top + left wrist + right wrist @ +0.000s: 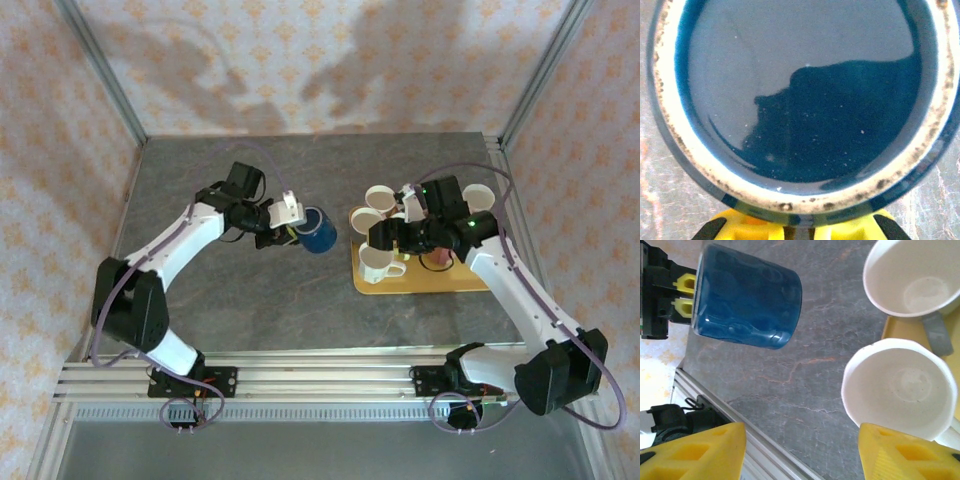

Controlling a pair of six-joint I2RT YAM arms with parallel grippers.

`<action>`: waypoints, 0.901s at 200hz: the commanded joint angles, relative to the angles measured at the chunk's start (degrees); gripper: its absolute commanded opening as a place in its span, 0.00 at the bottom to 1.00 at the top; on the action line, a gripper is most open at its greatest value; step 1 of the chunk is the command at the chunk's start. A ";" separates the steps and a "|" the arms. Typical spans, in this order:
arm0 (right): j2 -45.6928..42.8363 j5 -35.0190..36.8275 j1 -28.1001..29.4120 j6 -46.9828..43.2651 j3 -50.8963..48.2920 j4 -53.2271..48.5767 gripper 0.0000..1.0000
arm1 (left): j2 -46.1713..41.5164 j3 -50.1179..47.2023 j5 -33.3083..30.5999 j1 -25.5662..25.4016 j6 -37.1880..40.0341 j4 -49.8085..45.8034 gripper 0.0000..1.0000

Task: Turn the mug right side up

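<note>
Gripping the blue mug, the left claw hides its handle.

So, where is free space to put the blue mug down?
Bare grey tabletop lies between the blue ceramic mug and the near metal rail, and behind it toward the back wall. The yellow tray with white cups is crowded.

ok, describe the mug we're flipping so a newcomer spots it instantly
On the grey table, look just left of the yellow tray. The blue mug is there, at the tips of the left gripper. It's the only blue one; most cups on the tray are white.
</note>
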 commanded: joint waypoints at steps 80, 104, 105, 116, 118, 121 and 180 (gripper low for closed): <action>-2.71 -17.88 -0.50 -5.14 -0.63 18.98 0.59 | -13.21 12.44 7.49 -1.57 -26.10 7.15 0.00; -0.35 -22.69 -0.49 -4.13 2.28 21.09 0.58 | -14.19 15.65 8.45 -2.05 -29.46 7.86 0.00; -0.32 -22.85 -0.48 -4.01 2.28 21.20 0.58 | -14.19 15.76 8.45 -2.05 -29.62 8.00 0.00; -0.29 -23.87 -0.48 -3.57 2.95 22.63 0.58 | -14.53 17.05 8.54 -2.26 -31.37 9.15 0.00; -0.27 -24.01 -0.50 -3.55 3.10 22.83 0.58 | -14.55 17.24 8.52 -2.35 -31.70 9.34 0.00; -0.29 -24.17 -0.48 -3.45 3.26 23.19 0.58 | -14.60 17.54 8.54 -2.38 -32.24 9.65 0.00; -0.29 -27.82 -0.48 -2.33 7.26 28.56 0.58 | -14.34 23.03 7.80 -5.37 -40.62 16.78 0.00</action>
